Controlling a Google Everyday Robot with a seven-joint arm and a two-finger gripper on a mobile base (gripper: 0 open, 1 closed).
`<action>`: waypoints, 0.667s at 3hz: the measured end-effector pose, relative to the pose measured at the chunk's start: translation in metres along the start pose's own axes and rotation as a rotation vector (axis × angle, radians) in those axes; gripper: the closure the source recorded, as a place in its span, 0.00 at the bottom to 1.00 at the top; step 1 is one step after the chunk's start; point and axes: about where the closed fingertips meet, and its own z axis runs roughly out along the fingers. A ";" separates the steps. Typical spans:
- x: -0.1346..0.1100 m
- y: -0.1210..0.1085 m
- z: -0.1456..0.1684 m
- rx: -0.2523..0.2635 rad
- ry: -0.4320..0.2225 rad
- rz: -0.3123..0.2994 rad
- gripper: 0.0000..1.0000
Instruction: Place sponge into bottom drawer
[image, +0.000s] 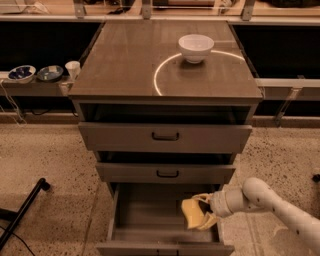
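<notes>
- The tool (202, 214) is clenched on the sponge (189, 212), hanging over the right side of the open bottom drawer (145, 212), near its right wall.
- The sponge sits tilted in the grip, inside the drawer's outline but, as far as I can tell, not resting on the drawer floor.
- The arm (272, 202) reaches in low from the right, passing just under the front of the middle drawer (167, 173).
- To my eye the step in hand is the drop-off. It would go best by easing the sponge a little lower and a touch toward the drawer's middle before letting go, so the soft block lands flat instead of catching on the side wall.
- Coming out, the tool should keep clear of the middle drawer's lip above it.
- The bottom drawer shows bare wood where I can see it, and nothing else lies in it.
- The middle drawer and the top drawer (165, 136) each show a dark gap above the front, and what they hold is hidden.
- On the counter (130, 65) stands a white bowl (196, 47), toward the back right, and I see nothing in it from here.
- Off to the left, on a low shelf, sit two small dishes (35, 73) and a cup (73, 68), well apart from the work.
</notes>
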 end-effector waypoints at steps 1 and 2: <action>0.005 0.000 0.007 0.004 -0.018 -0.062 1.00; 0.031 -0.008 0.028 0.045 -0.063 -0.002 1.00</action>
